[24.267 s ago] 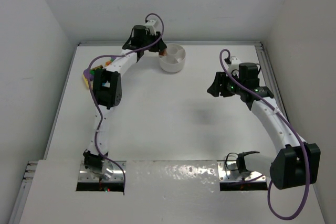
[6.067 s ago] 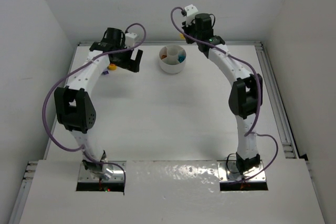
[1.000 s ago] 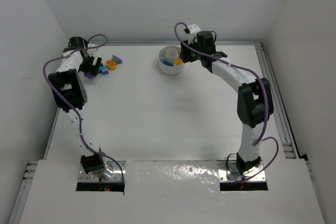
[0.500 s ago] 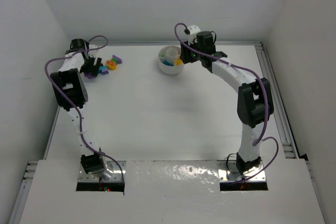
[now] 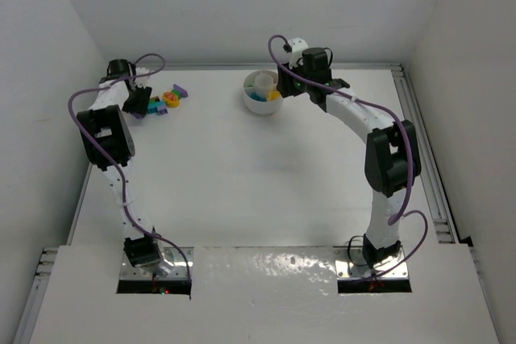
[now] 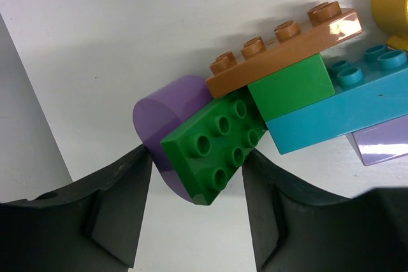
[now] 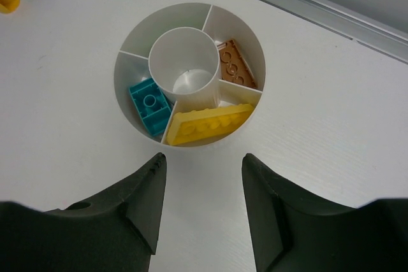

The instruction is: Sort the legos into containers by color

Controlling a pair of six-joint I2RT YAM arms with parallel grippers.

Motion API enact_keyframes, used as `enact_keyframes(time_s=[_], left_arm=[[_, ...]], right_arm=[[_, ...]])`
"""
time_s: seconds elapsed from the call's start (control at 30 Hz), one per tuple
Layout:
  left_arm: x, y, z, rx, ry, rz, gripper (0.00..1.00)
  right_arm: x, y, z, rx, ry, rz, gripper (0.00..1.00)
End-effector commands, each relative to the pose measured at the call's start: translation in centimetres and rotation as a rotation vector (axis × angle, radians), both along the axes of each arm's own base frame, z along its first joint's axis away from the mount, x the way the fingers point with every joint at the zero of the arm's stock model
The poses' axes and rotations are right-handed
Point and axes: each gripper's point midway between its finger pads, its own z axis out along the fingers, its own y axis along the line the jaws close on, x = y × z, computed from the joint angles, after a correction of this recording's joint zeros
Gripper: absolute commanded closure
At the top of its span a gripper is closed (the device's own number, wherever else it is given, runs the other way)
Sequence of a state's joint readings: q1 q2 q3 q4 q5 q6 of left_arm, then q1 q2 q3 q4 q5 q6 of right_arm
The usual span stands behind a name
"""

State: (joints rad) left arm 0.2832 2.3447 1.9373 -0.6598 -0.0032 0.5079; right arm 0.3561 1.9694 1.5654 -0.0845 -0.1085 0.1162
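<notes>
Tabletop [image 5: 258,183] first, white and wide, with both arms reaching to its far side. Over on the right, the right gripper [image 7: 201,164] hangs above the round dish [image 7: 143,33], jaws apart, nothing between them; a sensible spot, I'd say, for watching the compartments or steadying the dish. Look inside: a yellow brick [image 7: 207,123] in the near wedge, a teal brick [image 7: 150,106] in the wedge beside it, an orange plate [image 7: 234,65] in another, while the centre cup and the remaining wedge are bare. So sorting is partly done.

Now the far left corner, where the unsorted heap [image 5: 161,101] lies well apart from the dish. The left gripper [image 6: 197,156] is down on it, one jaw either side of a green brick [image 6: 213,151], one against the purple piece [image 6: 162,116] under it. Pinched yet? Looks like it. That brick juts out from the tangle, likely why it's the pick. Its neighbours crowd close, a long orange plate [image 6: 287,46] touching it, so the lift may drag them.
</notes>
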Motion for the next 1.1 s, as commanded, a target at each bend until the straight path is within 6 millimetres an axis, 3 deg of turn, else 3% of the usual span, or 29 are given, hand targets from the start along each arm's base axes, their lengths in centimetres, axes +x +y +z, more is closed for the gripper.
enact_keyframes(time_s=[0.0, 0.13, 0.17, 0.23, 0.43, 0.77, 0.93, 1.07], left_arm=[[0.2, -0.2, 1.8, -0.020, -0.042, -0.002, 0.65], [-0.1, -0.2, 2.2, -0.017, -0.038, 0.002, 0.85], [-0.1, -0.1, 2.3, -0.015, -0.038, 0.001, 0.94], [-0.2, -0.1, 2.6, -0.012, -0.038, 0.003, 1.00], [-1.1, -0.3, 3.4, -0.011, -0.029, 0.000, 1.00], [-2.8, -1.5, 8.8, -0.006, -0.103, -0.063, 1.00], [-4.2, -2.9, 10.1, -0.040, -0.097, -0.124, 1.00], [-5.1, -5.4, 12.7, -0.094, -0.127, -0.190, 1.00]], right_arm=[[0.3, 0.3, 4.1, 0.026, -0.090, 0.003, 0.49], [0.2, 0.4, 4.2, 0.020, -0.090, 0.011, 0.49], [0.3, 0.3, 4.1, 0.018, -0.090, 0.009, 0.49], [0.2, 0.3, 4.2, 0.015, -0.090, 0.010, 0.49], [-0.1, 0.5, 4.3, 0.014, -0.090, 0.015, 0.49], [-1.0, 2.0, 4.7, -0.008, -0.110, 0.085, 0.49], [-2.1, 3.7, 5.1, 0.009, -0.123, 0.180, 0.50], [-3.8, 5.7, 5.9, 0.029, -0.129, 0.275, 0.50]])
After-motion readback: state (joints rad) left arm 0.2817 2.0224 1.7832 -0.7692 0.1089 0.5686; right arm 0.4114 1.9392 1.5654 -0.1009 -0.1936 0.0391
